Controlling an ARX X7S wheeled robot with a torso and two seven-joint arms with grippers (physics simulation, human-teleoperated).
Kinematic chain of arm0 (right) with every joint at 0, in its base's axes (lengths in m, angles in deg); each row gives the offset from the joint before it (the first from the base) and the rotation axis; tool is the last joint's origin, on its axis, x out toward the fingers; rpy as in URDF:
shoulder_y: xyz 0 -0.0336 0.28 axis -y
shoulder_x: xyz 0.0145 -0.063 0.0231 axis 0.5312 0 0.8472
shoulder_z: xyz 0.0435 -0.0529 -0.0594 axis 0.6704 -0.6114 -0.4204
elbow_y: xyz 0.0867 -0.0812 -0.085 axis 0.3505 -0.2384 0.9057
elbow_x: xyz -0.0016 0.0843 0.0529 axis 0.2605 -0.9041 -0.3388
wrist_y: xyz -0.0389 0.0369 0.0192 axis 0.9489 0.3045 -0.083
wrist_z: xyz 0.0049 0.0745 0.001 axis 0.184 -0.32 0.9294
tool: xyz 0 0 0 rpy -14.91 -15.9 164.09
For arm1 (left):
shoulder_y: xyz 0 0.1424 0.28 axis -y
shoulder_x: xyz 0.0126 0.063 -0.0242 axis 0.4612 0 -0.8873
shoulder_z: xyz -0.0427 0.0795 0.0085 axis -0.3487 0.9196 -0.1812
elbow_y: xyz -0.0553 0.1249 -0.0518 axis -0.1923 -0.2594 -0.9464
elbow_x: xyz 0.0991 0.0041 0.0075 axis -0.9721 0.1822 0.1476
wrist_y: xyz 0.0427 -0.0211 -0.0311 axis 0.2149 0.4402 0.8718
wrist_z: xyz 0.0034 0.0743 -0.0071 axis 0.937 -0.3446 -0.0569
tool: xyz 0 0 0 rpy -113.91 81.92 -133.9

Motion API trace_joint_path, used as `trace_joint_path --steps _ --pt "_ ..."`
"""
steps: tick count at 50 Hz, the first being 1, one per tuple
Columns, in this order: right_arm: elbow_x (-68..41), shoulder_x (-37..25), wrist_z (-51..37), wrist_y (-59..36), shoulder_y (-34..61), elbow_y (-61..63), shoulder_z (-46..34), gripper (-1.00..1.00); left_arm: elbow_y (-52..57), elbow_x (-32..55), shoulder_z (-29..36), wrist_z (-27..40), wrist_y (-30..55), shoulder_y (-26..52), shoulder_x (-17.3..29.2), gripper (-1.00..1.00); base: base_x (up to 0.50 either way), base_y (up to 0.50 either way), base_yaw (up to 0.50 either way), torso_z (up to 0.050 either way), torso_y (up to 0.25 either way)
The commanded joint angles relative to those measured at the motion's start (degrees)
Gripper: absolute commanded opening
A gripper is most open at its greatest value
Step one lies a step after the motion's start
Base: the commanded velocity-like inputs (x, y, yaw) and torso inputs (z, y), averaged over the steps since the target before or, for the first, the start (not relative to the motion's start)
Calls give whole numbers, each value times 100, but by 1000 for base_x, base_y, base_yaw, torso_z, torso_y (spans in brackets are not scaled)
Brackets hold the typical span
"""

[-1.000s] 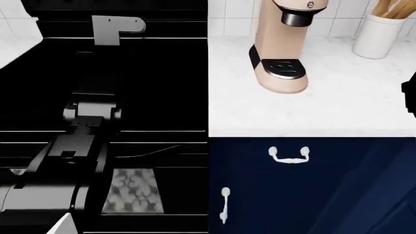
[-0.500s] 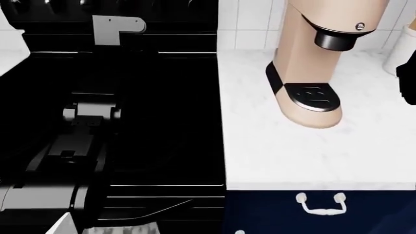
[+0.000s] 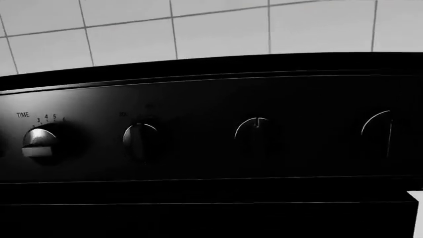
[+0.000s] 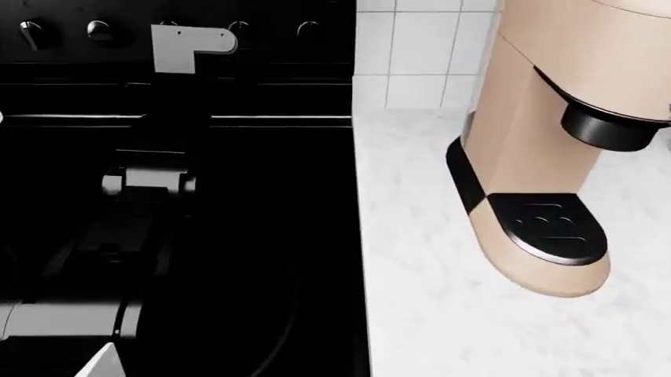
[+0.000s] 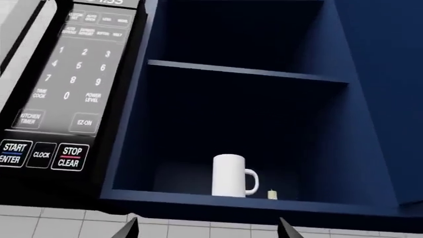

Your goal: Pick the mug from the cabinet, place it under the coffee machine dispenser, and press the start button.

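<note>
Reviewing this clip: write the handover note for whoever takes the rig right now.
Right gripper: open and empty, aimed up at the open blue cabinet.
Left gripper: fingers not visible; its camera faces the black stove's knobs.
Mug: upright on the cabinet's bottom shelf, a small pale item beside it.
Coffee machine dispenser: nothing on the drip tray beneath.
Done: nothing yet.
Left: grasp the mug, place it under the dispenser, press start.

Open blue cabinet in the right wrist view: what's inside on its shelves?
On the lower shelf of the dark blue cabinet stands a plain white cylindrical mug, upright, with a tiny pale object beside its handle. Nothing shows on the upper shelf, though its surface is hidden from this low angle.
</note>
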Motion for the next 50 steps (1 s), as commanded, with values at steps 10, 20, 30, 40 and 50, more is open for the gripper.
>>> trace_joint_path --steps 10,20,30,40,50 --pt "-512 11 121 -451 -602 1 1380 100 0 1 41 -2 -5 -3 0 100 500 -9 0 0 1" --pt "-577 20 99 -555 -1098 1 1992 100 0 6 36 5 -18 -3 0 100 500 -21 0 0 0" --pt "-1691 283 -876 -1411 -1971 0 4138 100 0 4 43 -8 -16 -3 -1 100 150 2 0 0 0" --pt "-2993 1254 -1699 -2732 -1512 -498 5513 100 0 4 44 -8 7 2 -1 100 0 0 0 0 0" --pt "-2480 2170 -1158 -3434 -971 -1713 5155 100 0 -7 81 7 21 3 -5 100 0 0 0 0 0"
